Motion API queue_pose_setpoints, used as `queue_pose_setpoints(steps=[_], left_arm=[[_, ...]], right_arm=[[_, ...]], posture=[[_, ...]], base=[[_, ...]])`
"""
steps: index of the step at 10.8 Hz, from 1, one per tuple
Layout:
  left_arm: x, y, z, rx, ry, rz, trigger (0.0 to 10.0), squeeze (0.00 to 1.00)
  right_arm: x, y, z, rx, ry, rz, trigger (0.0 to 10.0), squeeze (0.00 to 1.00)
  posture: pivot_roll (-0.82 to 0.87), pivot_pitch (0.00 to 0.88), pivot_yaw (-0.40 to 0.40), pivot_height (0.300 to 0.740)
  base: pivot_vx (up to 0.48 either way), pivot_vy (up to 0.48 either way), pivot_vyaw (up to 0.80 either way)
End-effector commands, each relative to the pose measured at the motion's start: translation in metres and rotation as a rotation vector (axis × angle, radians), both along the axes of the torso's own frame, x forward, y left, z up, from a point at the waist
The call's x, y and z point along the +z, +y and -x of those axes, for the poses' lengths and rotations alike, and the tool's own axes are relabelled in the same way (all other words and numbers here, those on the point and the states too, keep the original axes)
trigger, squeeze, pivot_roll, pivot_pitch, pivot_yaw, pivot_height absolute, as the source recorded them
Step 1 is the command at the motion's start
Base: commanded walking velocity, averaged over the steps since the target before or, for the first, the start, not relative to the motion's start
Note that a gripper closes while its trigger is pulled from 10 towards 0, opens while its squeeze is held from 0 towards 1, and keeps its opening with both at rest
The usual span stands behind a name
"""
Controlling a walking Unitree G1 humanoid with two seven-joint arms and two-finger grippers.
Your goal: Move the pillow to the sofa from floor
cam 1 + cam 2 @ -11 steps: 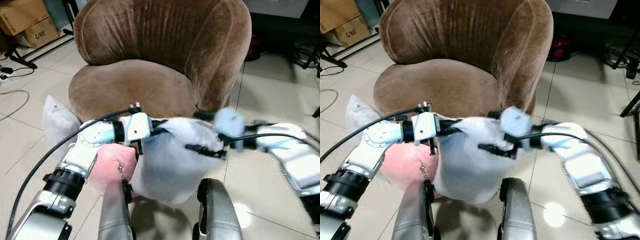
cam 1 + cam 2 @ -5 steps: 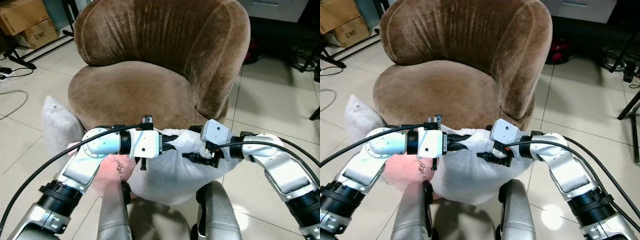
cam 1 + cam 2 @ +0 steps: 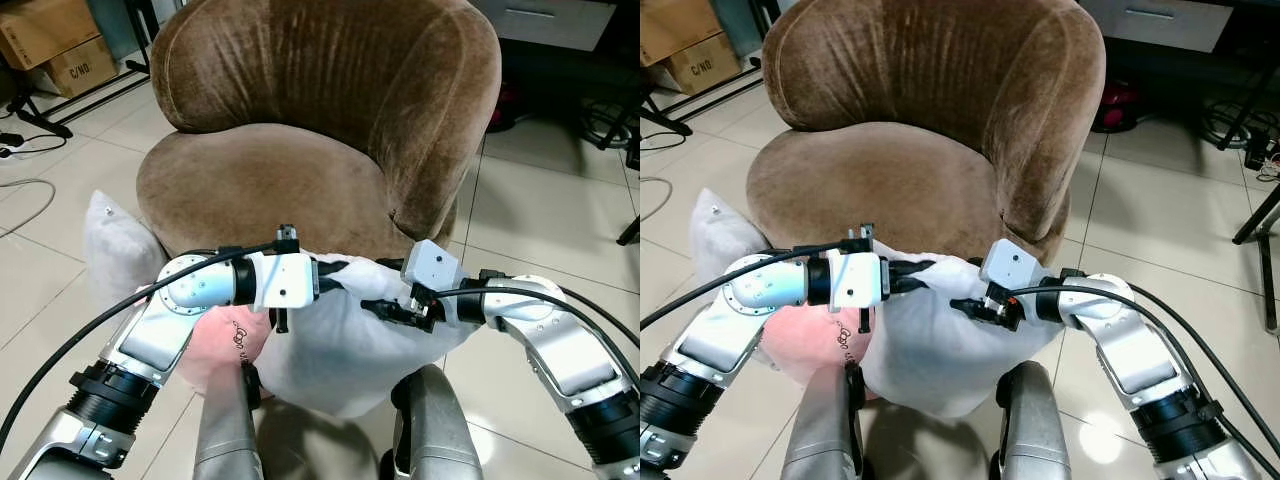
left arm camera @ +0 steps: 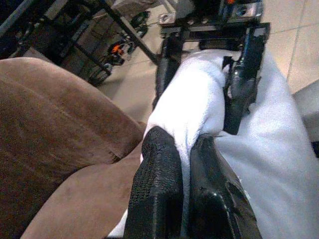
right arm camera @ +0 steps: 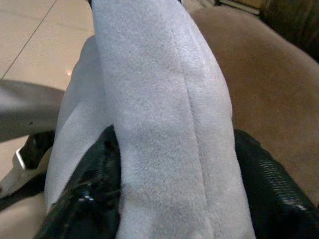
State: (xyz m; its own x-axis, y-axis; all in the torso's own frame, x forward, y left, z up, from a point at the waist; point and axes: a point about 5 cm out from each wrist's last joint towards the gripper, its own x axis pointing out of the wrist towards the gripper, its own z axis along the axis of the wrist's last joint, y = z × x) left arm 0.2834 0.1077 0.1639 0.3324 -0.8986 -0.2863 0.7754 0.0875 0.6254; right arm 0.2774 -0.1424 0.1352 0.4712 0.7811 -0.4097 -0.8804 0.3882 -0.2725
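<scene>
We have the white pillow [image 3: 345, 330] pinched along its top edge, hanging off the floor just in front of the sofa [image 3: 270, 180] seat. Left gripper [image 3: 335, 272] clamps that edge and right gripper [image 3: 385, 308] has its fingers open around it, from opposite ends, long axis running between them. Seat lies ahead and slightly higher. Pillow's lower half shows between our legs; pink pillow [image 3: 235, 335] and grey pillow [image 3: 115, 250] sit partly covered.
</scene>
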Motion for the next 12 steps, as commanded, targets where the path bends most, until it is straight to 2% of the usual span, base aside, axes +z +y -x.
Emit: queue_pose_setpoints(steps=[1, 5, 6, 7, 8, 9, 10, 11, 12], left_arm=[[0.022, -0.003, -0.003, 0.001, -0.089, 0.049, 0.0, 0.00], [0.019, -0.001, -0.005, 0.045, -0.091, 0.068, 0.0, 0.00], [0.019, 0.000, -0.006, 0.058, -0.096, 0.073, 2.6, 0.00], [0.017, 0.001, -0.007, 0.083, -0.110, 0.067, 10.0, 0.00], [0.016, 0.001, -0.007, 0.093, -0.074, 0.092, 10.0, 0.00], [0.017, 0.000, -0.006, 0.089, -0.067, 0.101, 10.0, 0.43], [0.024, -0.002, -0.006, 0.088, -0.036, 0.192, 10.0, 1.00], [0.034, -0.005, -0.005, 0.078, -0.021, 0.281, 10.0, 1.00], [0.040, -0.005, -0.003, 0.073, -0.022, 0.321, 10.0, 1.00]], right_arm=[[0.002, 0.000, 0.000, -0.023, -0.004, -0.018, 0.0, 0.00], [0.001, 0.003, 0.001, -0.026, -0.021, -0.029, 0.0, 0.00], [0.001, 0.004, 0.002, -0.032, -0.019, -0.041, 0.0, 0.00], [0.002, 0.005, 0.001, -0.045, -0.015, -0.055, 0.0, 0.00], [0.001, 0.005, 0.002, -0.049, -0.014, -0.064, 0.0, 0.00], [0.001, 0.005, 0.003, -0.049, -0.012, -0.071, 0.0, 0.00], [0.001, 0.004, 0.002, -0.052, -0.009, -0.071, 0.0, 0.00], [0.001, 0.003, 0.001, -0.059, -0.009, -0.070, 0.0, 0.00], [0.000, 0.003, 0.001, -0.065, -0.006, -0.070, 0.0, 0.00]], posture=[[-0.02, 0.000, -0.006, 0.525], [-0.01, 0.000, -0.018, 0.525], [-0.01, 0.000, -0.018, 0.525], [-0.01, 0.000, -0.020, 0.525], [-0.01, 0.000, -0.020, 0.525], [-0.01, 0.000, -0.020, 0.525], [-0.01, 0.000, -0.021, 0.525], [-0.01, 0.000, -0.023, 0.525], [-0.01, 0.000, -0.029, 0.525]], base=[[0.000, 0.000, 0.00], [0.000, 0.000, 0.00], [0.000, 0.000, 0.00], [0.000, 0.000, 0.00], [0.000, 0.000, 0.00], [0.000, 0.000, 0.00], [0.000, 0.000, 0.00], [0.000, 0.000, 0.00], [0.000, 0.000, 0.00]])
